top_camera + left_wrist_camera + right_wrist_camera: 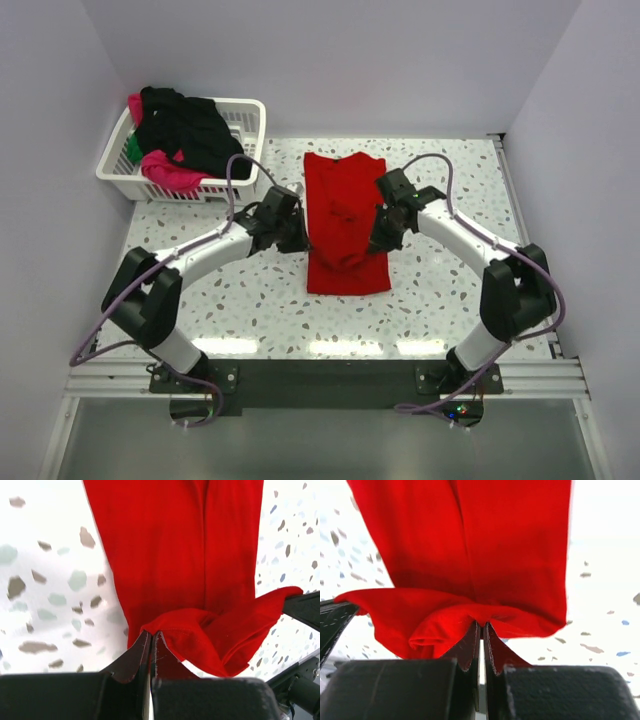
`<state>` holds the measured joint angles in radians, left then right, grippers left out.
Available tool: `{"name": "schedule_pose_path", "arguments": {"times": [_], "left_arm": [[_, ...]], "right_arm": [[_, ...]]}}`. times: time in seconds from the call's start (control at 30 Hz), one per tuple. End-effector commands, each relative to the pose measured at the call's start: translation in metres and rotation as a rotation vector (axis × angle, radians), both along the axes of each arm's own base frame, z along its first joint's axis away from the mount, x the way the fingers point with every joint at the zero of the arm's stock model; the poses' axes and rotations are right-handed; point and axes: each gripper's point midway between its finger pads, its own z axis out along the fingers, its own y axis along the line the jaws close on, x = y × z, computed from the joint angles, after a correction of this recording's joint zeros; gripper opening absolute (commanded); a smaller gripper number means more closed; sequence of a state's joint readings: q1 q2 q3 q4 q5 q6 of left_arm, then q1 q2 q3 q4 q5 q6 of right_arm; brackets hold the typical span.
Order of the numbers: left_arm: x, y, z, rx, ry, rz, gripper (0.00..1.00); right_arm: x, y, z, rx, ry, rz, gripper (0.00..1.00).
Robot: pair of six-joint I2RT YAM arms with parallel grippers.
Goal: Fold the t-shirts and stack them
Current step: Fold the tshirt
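A bright red t-shirt lies folded narrow, lengthwise in the middle of the table. My left gripper is shut on its left edge; in the left wrist view my left gripper pinches a lifted fold of the red t-shirt. My right gripper is shut on its right edge; in the right wrist view my right gripper pinches a fold of the red t-shirt. The cloth between the two grippers is raised and bunched. Black, magenta-pink and green t-shirts lie piled in the basket.
The white plastic lattice basket stands at the table's back left corner. The speckled tabletop reaches white walls at the back and sides. The other arm's finger shows at the edge of each wrist view.
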<state>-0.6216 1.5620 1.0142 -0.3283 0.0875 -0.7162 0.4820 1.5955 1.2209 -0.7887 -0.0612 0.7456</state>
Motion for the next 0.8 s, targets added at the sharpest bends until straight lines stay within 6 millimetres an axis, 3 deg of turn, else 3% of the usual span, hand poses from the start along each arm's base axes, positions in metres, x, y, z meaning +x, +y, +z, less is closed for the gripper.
{"name": "schedule_pose_path", "arguments": {"times": [0.0, 0.03, 0.13, 0.33, 0.5, 0.77], "left_arm": [[0.041, -0.006, 0.024, -0.050, -0.096, -0.035, 0.00], [0.047, -0.005, 0.017, -0.044, -0.085, -0.037, 0.00], [0.071, -0.008, 0.022, -0.069, -0.099, -0.038, 0.00], [0.109, -0.009, 0.017, -0.085, -0.101, -0.036, 0.00], [0.129, -0.004, 0.005, -0.081, -0.080, -0.017, 0.00], [0.154, -0.004, 0.000, -0.055, -0.071, 0.013, 0.00]], "right_arm": [[0.040, -0.008, 0.011, -0.013, -0.082, -0.030, 0.00], [0.044, -0.008, 0.003, -0.020, -0.062, -0.032, 0.00], [0.065, -0.012, -0.001, -0.029, -0.059, -0.047, 0.00], [0.103, -0.018, -0.003, -0.037, -0.070, -0.069, 0.00], [0.129, -0.022, -0.011, -0.049, -0.057, -0.078, 0.00], [0.149, -0.026, -0.022, -0.061, -0.043, -0.090, 0.00]]}}
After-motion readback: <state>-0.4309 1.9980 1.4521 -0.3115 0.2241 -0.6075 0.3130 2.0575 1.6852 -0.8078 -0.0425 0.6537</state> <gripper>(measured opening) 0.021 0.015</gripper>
